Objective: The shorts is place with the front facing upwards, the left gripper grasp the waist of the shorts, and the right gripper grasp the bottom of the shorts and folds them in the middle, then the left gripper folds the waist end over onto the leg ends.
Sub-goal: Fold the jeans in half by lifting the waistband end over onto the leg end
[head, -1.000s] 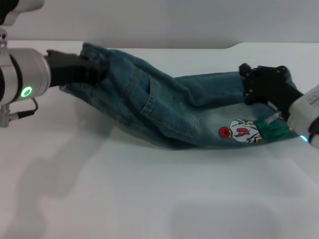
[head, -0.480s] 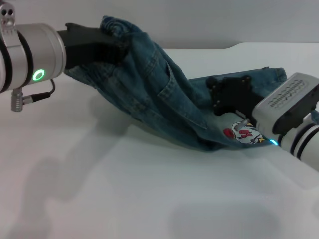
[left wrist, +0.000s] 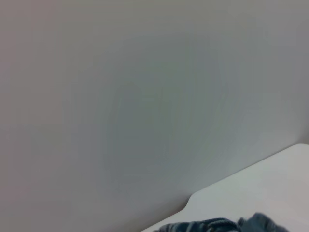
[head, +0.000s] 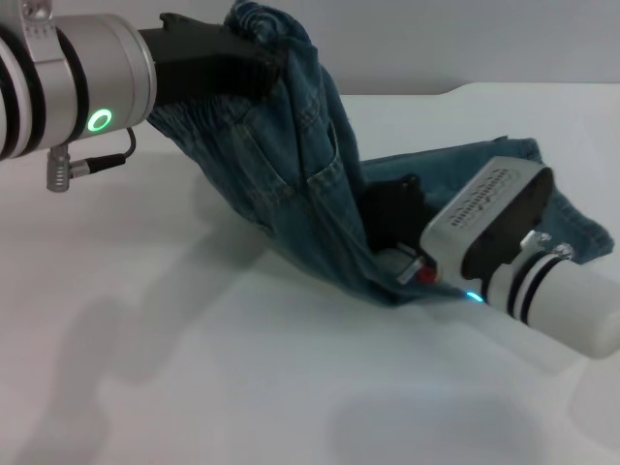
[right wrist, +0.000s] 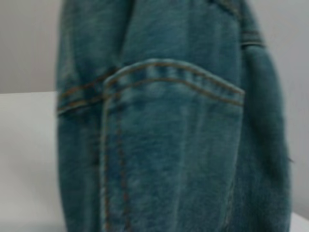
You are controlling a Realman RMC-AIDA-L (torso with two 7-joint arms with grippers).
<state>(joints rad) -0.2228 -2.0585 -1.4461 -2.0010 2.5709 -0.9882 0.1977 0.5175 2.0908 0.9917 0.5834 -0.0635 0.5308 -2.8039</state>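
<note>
Shorts [head: 310, 194] draped from raised waist down to the desk [head: 194, 368]. Left gripper [head: 257, 70] fingers pinching the waist high, ready to fold over; right gripper [head: 392, 218] beside the hanging denim, grip unreadable, moving left over the legs.

The head camera looks forward and down across the white table [head: 194, 387], taking in both arms and the whole shorts [head: 291, 194] at middle distance. The left wrist camera faces up and away toward the grey wall [left wrist: 145, 96], with only a strip of table edge and a scrap of denim at the lower right of its frame. The right wrist camera sits very near the hanging denim, which fills its frame. All three views share the shorts.
</note>
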